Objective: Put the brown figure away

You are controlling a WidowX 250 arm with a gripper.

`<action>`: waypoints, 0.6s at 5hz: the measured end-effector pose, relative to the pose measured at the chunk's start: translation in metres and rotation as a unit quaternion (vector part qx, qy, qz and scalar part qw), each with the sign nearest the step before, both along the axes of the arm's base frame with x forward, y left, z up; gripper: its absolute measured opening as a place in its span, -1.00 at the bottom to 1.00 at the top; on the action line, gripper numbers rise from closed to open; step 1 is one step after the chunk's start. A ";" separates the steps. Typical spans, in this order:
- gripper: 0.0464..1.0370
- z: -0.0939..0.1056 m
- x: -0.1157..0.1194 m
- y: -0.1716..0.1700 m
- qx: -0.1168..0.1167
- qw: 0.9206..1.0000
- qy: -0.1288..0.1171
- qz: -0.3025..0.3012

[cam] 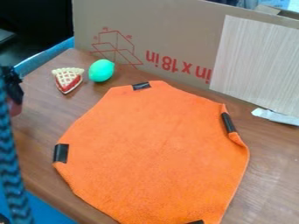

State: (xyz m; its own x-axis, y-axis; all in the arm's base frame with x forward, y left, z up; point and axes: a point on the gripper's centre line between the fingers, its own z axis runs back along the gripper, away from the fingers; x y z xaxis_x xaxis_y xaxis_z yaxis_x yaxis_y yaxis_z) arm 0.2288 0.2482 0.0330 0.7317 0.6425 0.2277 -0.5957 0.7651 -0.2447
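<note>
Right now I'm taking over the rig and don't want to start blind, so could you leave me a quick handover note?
Gripper: at the left edge, state unclear.
Job's things: a reddish-brown thing sits just below it; I can't tell if it is the figure or is held.
Nearby: orange cloth, green egg-shaped toy, toy pie slice.
Done: nothing I can confirm.
Left: identify that thing; probably, put the figure away.

Cardboard (175,30) stands behind 1 brown wooden table (42,116).

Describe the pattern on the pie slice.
The slice has a cream lattice over red, best seen in the camera view.
</note>
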 end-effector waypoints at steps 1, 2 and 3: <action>0.31 -0.023 -0.004 0.013 0.021 0.999 -0.003 -0.040; 0.40 -0.020 -0.002 0.028 0.036 0.997 -0.016 -0.062; 0.90 -0.016 -0.002 0.038 0.032 0.997 -0.010 -0.075</action>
State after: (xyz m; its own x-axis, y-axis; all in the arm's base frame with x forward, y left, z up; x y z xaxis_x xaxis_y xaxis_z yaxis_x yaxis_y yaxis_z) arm 0.2269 0.2864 0.0171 0.8135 0.5100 0.2796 -0.4692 0.8595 -0.2026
